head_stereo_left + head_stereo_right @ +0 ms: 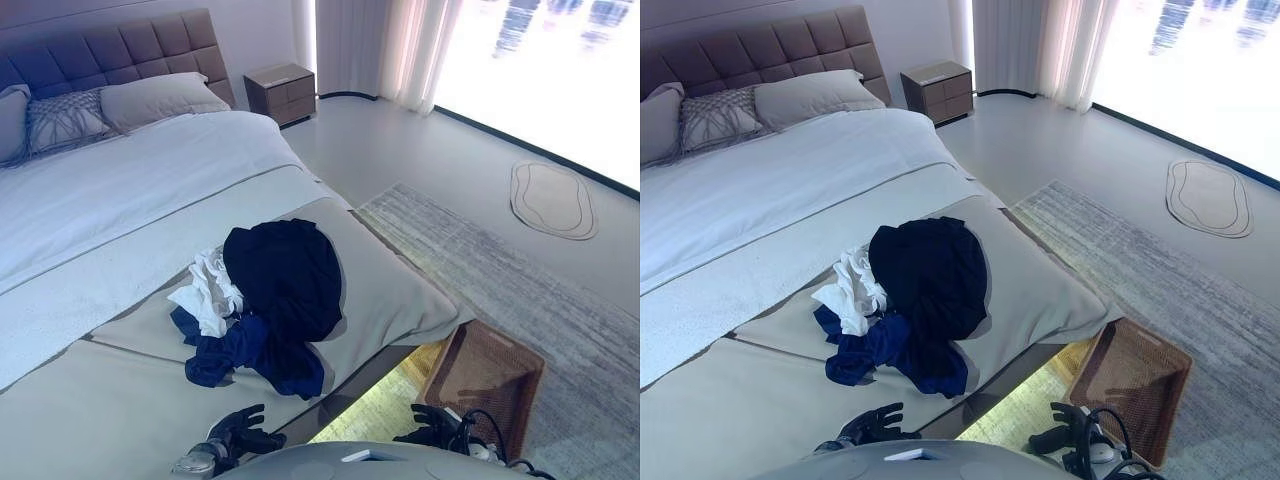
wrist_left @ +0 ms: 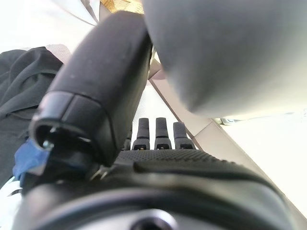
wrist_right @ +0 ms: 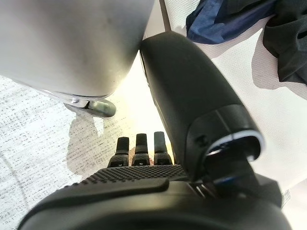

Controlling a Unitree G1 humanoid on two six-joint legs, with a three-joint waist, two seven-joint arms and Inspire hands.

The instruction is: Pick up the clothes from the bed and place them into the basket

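A pile of clothes lies near the foot of the bed (image 1: 120, 200): a black garment (image 1: 285, 275), a white one (image 1: 208, 295) and a dark blue one (image 1: 250, 355). A brown woven basket (image 1: 485, 375) stands on the floor at the bed's foot corner. My left hand (image 1: 238, 432) hangs low over the bed's near edge, fingers relaxed and empty. My right hand (image 1: 432, 428) hangs beside the basket, also empty with straight fingers (image 3: 136, 146). The black cloth (image 2: 19, 81) and blue cloth (image 3: 216, 21) show past the hands in the wrist views.
Pillows (image 1: 150, 98) and a padded headboard sit at the bed's far end. A brown nightstand (image 1: 282, 90) stands by the curtain. A grey rug (image 1: 500, 270) covers the floor right of the bed, with a small oval mat (image 1: 552, 198) further off.
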